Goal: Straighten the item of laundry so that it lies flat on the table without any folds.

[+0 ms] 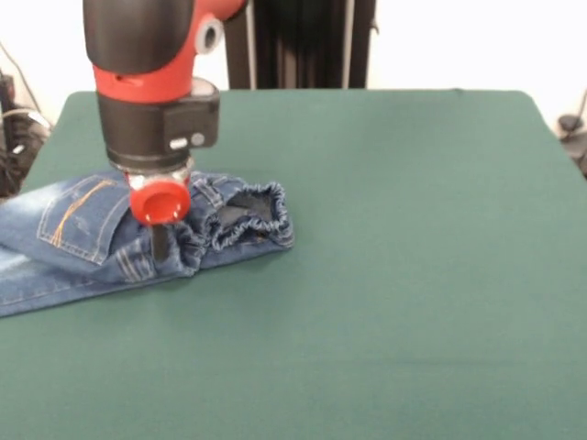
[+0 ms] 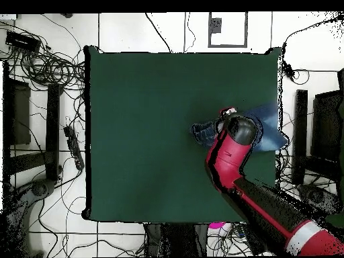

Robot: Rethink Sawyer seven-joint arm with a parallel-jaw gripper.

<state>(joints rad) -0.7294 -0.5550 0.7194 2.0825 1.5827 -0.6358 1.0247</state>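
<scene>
- Front view, far left: cables (image 1: 14, 137) lie on the floor beside the table's left edge.
- The jeans (image 1: 83, 243) lie bunched at the left side of the table (image 1: 394, 275), with the legs running off the picture's left edge.
- A back pocket (image 1: 78, 220) with orange stitching faces up near the left end of the heap.
- The arm (image 1: 151, 82) comes down from the top, red and black, straight over the jeans' waist end.
- The gripper (image 1: 161, 240) sits low on the denim, just right of the pocket; a red round part on the wrist hides most of it, and only one dark finger shows touching the cloth, so I cannot tell how wide it is or whether it has hold of the fabric.
- Right of the gripper, the gathered waistband (image 1: 248, 220) stands puckered and gapes, with dark inside showing.
- The rest of the table to the right is bare green cloth.
- Overhead view, left: cables (image 2: 47, 67) lie tangled on the floor beside the table (image 2: 148, 121).
- The waistband (image 2: 201, 131) pokes out to the left of the arm's head.
- The arm (image 2: 232, 158) crosses from the lower right and covers the jeans' middle.
- The jeans (image 2: 269, 124) lie at the table's right edge, near mid-height, partly hidden.
</scene>
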